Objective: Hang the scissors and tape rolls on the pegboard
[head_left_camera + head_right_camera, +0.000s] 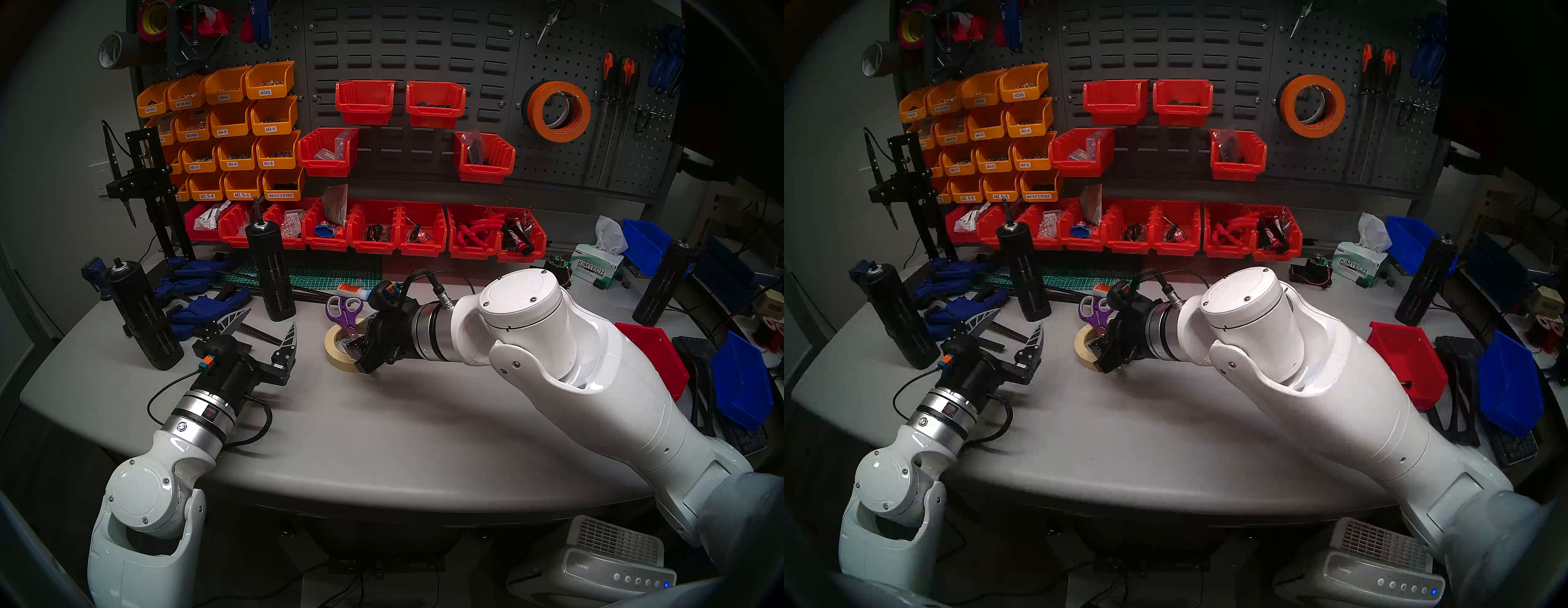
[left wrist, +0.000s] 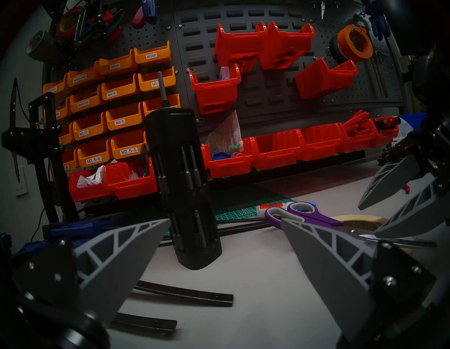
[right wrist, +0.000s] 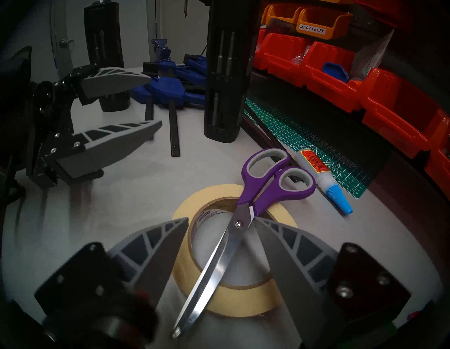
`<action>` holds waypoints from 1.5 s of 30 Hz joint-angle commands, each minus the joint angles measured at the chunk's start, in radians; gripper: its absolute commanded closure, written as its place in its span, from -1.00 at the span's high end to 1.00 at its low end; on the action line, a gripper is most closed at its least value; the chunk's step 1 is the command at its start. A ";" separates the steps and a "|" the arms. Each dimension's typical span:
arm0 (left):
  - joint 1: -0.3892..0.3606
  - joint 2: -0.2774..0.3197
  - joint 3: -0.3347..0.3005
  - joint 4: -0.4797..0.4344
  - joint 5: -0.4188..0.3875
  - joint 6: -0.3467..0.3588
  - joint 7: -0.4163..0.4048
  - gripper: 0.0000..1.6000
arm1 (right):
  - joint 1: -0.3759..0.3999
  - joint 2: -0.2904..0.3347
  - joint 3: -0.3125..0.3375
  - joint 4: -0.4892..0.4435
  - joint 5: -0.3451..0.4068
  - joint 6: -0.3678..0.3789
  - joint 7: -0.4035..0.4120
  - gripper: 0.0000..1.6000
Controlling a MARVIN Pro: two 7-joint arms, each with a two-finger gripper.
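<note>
1. Nearest to us, our left tool [image 1: 271, 335] hovers over the grey counter [image 1: 382, 424] with its jaws spread wide and nothing between them.
2. Just beyond, our right tool [image 3: 221, 246] slants down over the beige tape roll [image 3: 185, 268], which lies flat on the counter. Its two grey fingers [image 3: 155, 258] stand apart on either side of the silver blades, not touching them, so the tool is open.
3. The scissors [image 3: 258, 195] rest across the top of that roll, blades shut and pointing back toward our wrist, purple handles hanging over the far edge.
4. Just beside the handles a glue bottle [image 3: 323, 178] with a blue cap lies at the edge of the green cutting mat [image 3: 304, 126].
5. To the left, a black bit holder [image 1: 271, 271] stands upright, with blue clamps [image 1: 203, 293] lying near it.
6. Farther back, a row of red bins [image 1: 373, 229] lines the rear of the counter.
7. Farthest, on the pegboard [image 1: 594, 161] at the right, the orange tape roll [image 1: 560, 110] hangs on a hook with a black roll [image 2: 334, 48] behind it.
</note>
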 commanded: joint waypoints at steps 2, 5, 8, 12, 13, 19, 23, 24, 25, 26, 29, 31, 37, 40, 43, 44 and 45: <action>0.000 -0.001 0.002 -0.014 0.000 -0.007 -0.001 1.00 | 0.067 0.023 -0.015 -0.010 0.042 -0.003 -0.034 0.32; 0.000 -0.001 0.002 -0.014 0.000 -0.007 -0.001 1.00 | 0.078 0.021 -0.022 -0.003 0.048 -0.003 -0.042 0.30; 0.000 -0.001 0.002 -0.014 0.000 -0.007 -0.001 1.00 | 0.095 0.019 -0.031 0.009 0.056 -0.003 -0.048 0.29; 0.000 -0.001 0.002 -0.014 0.000 -0.007 -0.001 1.00 | 0.120 0.017 -0.050 0.021 0.077 -0.003 -0.051 0.25; 0.000 -0.001 0.002 -0.014 0.000 -0.007 -0.001 1.00 | 0.124 0.016 -0.054 0.023 0.081 -0.003 -0.055 0.24; 0.000 -0.001 0.002 -0.014 0.000 -0.007 -0.001 1.00 | 0.150 0.012 -0.083 0.039 0.105 -0.003 -0.072 0.17; 0.000 -0.001 0.002 -0.014 0.000 -0.007 -0.001 1.00 | 0.167 0.007 -0.100 0.052 0.120 -0.003 -0.086 0.11; 0.000 -0.001 0.002 -0.014 0.000 -0.007 -0.001 1.00 | 0.170 0.007 -0.103 0.054 0.122 -0.003 -0.088 0.11; 0.000 -0.001 0.002 -0.014 0.000 -0.007 -0.001 1.00 | 0.174 0.006 -0.106 0.056 0.125 -0.003 -0.090 0.11; 0.000 -0.001 0.002 -0.014 0.000 -0.007 -0.001 1.00 | 0.178 0.005 -0.110 0.058 0.128 -0.003 -0.092 0.12; 0.000 -0.001 0.002 -0.014 0.000 -0.007 -0.001 1.00 | 0.190 0.004 -0.121 0.064 0.136 -0.003 -0.099 0.14; 0.000 -0.001 0.002 -0.014 0.000 -0.007 -0.001 1.00 | 0.198 0.004 -0.131 0.068 0.144 -0.003 -0.104 0.15; 0.000 -0.001 0.002 -0.014 0.000 -0.007 -0.001 1.00 | 0.220 0.006 -0.154 0.081 0.173 -0.003 -0.119 0.12; 0.000 -0.001 0.002 -0.014 0.000 -0.007 -0.001 1.00 | 0.226 0.009 -0.163 0.083 0.185 -0.003 -0.126 0.15; 0.000 -0.001 0.002 -0.014 0.000 -0.007 -0.001 1.00 | 0.237 0.014 -0.176 0.089 0.204 -0.003 -0.138 0.18; 0.000 -0.001 0.002 -0.014 0.000 -0.007 -0.001 1.00 | 0.239 0.015 -0.180 0.093 0.207 -0.003 -0.143 0.23; 0.000 -0.001 0.002 -0.014 0.000 -0.007 -0.001 1.00 | 0.239 0.015 -0.181 0.095 0.207 -0.003 -0.145 0.28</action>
